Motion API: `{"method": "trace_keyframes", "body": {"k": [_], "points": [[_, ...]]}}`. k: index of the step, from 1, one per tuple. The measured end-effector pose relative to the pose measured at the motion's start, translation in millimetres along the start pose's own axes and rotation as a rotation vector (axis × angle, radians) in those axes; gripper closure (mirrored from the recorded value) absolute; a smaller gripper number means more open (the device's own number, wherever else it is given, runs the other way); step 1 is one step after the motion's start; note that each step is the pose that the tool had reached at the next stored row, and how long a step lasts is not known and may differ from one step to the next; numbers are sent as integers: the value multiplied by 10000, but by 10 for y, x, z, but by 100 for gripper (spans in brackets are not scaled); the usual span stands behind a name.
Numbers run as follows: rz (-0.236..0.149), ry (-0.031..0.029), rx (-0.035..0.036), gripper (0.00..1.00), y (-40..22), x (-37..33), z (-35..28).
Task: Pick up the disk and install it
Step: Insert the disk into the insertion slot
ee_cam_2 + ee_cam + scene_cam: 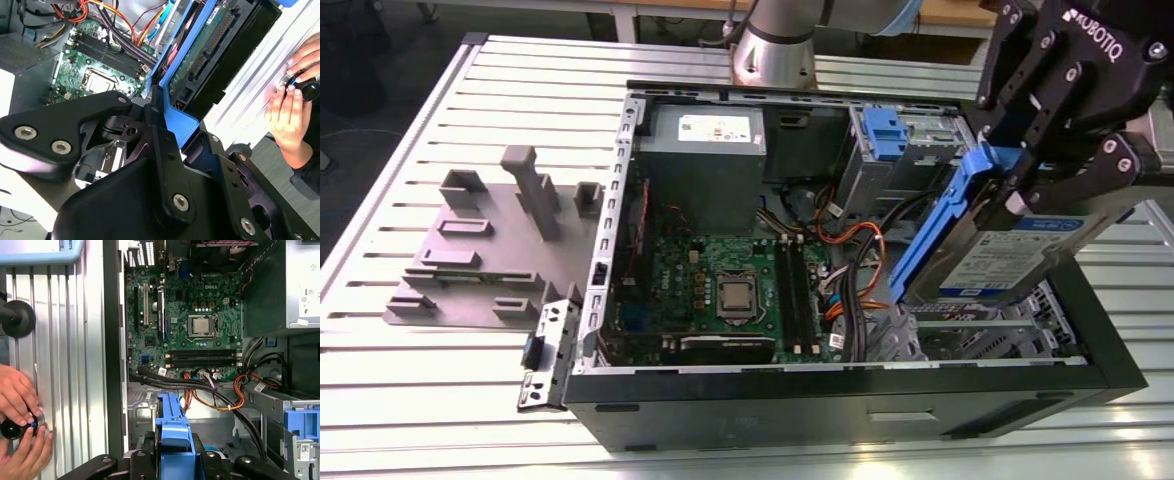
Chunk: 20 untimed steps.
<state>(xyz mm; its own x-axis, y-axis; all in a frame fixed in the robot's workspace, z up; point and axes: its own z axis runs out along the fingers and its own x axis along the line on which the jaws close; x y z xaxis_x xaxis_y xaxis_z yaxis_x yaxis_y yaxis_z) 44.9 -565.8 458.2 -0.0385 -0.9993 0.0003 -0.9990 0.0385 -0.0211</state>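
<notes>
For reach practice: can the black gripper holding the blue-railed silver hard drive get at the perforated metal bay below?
Likely yes: the gripper holds the hard drive above the open-topped bay; cables lie beside it.

The exterior view stands high off the near side of the open computer case [854, 385] and looks down into it, across the slatted table [520, 100] toward the arm's base [774, 50]. The first wrist view peers past the gripper [172, 462] and the disk's blue rail [172, 430], almost squarely onto the motherboard [200, 325]. The second wrist view sits hard against the gripper's black links, tilted. All three share that motherboard; both wrist views catch a person's hands [17, 395] [287, 107].
</notes>
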Motion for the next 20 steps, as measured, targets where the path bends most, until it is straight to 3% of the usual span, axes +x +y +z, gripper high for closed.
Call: {"method": "trace_keyframes", "body": {"k": [7, 20], "points": [[-1, 0, 0, 64, -78, 23, 7], [-1, 0, 0, 64, -111, 25, 22]]}}
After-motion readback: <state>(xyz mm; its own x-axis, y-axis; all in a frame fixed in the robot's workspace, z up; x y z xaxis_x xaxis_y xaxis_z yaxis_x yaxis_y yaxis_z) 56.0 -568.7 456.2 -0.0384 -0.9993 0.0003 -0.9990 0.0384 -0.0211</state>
